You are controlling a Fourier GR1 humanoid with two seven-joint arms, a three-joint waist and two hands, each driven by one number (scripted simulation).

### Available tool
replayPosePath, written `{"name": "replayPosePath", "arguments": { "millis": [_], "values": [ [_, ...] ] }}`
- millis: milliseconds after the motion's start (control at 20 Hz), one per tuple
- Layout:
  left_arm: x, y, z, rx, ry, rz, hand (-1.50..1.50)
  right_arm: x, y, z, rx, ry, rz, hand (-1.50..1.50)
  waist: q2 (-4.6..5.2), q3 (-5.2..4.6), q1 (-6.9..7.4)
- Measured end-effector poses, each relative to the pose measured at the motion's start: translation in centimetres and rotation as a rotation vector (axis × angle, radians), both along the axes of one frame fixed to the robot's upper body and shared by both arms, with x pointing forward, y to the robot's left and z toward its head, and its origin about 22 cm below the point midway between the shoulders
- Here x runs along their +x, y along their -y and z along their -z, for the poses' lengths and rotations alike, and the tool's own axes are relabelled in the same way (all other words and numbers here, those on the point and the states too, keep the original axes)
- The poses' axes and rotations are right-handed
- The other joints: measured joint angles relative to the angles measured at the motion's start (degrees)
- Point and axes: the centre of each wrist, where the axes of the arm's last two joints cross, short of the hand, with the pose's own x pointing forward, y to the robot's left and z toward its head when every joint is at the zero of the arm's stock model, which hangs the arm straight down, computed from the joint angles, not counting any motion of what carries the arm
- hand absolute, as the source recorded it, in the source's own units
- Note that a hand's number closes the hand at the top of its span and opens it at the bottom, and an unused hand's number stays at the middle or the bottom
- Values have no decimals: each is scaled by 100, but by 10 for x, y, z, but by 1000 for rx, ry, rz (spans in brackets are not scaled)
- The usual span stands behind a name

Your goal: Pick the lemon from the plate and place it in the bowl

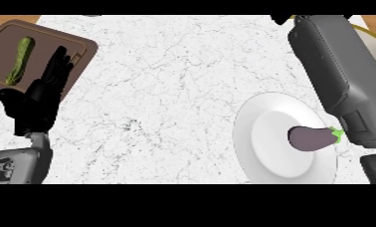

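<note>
While the left robot hand point(40, 94) rests spread, the right forearm point(334, 74) runs off-frame — hand unseen.

The worktop point(169, 96) is white marble with fine grey veining. A white plate point(268, 156) carries a dark purple eggplant point(308, 139) with a bright green stem. At the upper left lies a brown cutting board point(77, 47) with a green, mottled cucumber point(20, 60) on it. The left hand point(37, 104) is black, and both forearms are grey.
</note>
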Motion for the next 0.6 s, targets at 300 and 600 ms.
{"name": "replayPosePath", "arguments": {
  "millis": [300, 600],
  "values": [
    [-5, -4, -3, 0, -2, -20, 0, 4, 23, -34, -2, 110, 70, 150, -27, 0, -90],
    [-6, -7, -5, 6, -2, -18, 0, 3, 72, -29, 70, 175, 98, 150, -16, 3, -100]
  ]
}}
